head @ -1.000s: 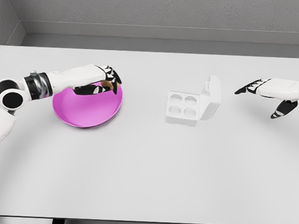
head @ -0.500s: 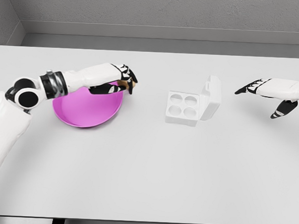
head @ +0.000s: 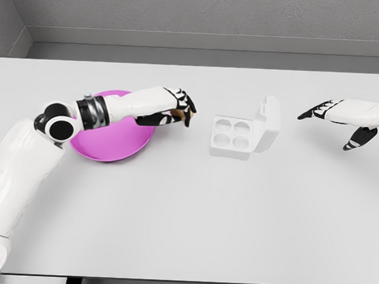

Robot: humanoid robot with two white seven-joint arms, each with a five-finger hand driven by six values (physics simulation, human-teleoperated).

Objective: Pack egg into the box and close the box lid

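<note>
On white table [head: 186, 211], grey wall [head: 207, 14] behind, open box [head: 243, 133] sits

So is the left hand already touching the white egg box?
Apart. The head view shows bare table between the left hand, which holds the egg, and the open egg box.
</note>
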